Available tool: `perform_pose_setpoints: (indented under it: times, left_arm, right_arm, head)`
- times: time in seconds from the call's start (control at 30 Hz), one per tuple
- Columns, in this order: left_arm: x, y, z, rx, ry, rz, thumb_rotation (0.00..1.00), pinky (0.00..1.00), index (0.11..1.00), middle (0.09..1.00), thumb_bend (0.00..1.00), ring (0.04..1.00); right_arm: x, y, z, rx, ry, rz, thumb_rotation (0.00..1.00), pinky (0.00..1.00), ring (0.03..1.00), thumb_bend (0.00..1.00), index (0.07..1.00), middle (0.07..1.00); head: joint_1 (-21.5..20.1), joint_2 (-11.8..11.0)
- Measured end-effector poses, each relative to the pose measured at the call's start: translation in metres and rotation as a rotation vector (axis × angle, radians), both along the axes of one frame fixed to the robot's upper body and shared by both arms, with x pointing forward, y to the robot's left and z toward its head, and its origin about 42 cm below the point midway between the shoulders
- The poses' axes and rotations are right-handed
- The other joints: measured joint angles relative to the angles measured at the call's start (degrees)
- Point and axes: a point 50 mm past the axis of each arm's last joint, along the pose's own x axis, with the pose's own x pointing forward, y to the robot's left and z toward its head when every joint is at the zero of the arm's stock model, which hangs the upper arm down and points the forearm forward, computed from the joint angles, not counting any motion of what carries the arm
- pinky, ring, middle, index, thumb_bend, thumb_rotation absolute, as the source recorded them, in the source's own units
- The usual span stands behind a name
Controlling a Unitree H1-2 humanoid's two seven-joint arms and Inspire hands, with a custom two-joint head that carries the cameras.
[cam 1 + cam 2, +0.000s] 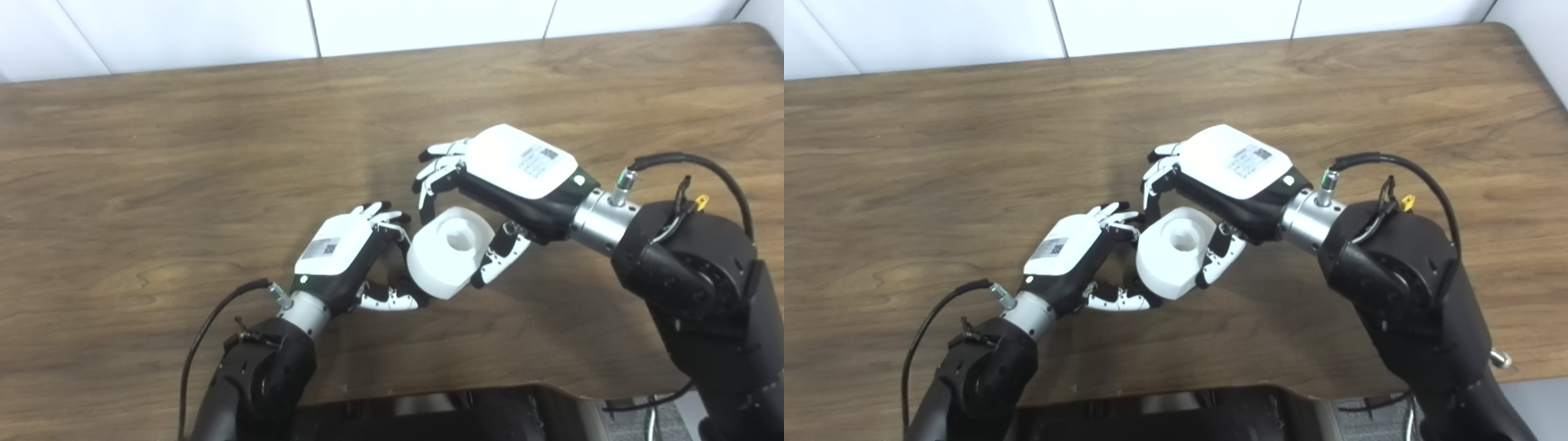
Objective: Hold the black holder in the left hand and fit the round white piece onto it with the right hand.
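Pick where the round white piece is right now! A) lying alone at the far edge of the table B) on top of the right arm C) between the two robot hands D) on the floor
C: the white piece sits between the left robot hand and the right robot hand, with fingers of both against its sides.

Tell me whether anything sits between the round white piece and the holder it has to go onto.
Nothing visible does. The round white piece sits directly between the left robot hand and the right robot hand, whose fingers wrap it. The black holder itself can't be made out, hidden behind the left fingers and the piece.
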Motion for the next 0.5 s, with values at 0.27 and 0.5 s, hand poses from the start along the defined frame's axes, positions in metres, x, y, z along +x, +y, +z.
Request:
perform_pose_setpoints:
  times: [0.27, 0.5]
  left_arm:
    - [0.0, -0.0008, 0.0001, -0.003, 0.002, 0.002, 0.06, 0.96, 0.492, 0.869, 0.51, 0.964]
    - [-0.0002, -0.0019, 0.0003, -0.005, 0.0, 0.001, 0.06, 0.95, 0.492, 0.868, 0.51, 0.963]
  right_arm:
    - [0.0015, 0.0014, -0.0017, 0.007, 0.003, -0.002, 0.13, 0.84, 0.884, 0.52, 0.482, 0.756]
    - [-0.001, 0.0017, -0.0077, 0.007, 0.02, 0.004, 0.13, 0.84, 0.886, 0.52, 0.482, 0.759]
  head:
    - [0.4, 0.2]
    - [0.6, 0.3]
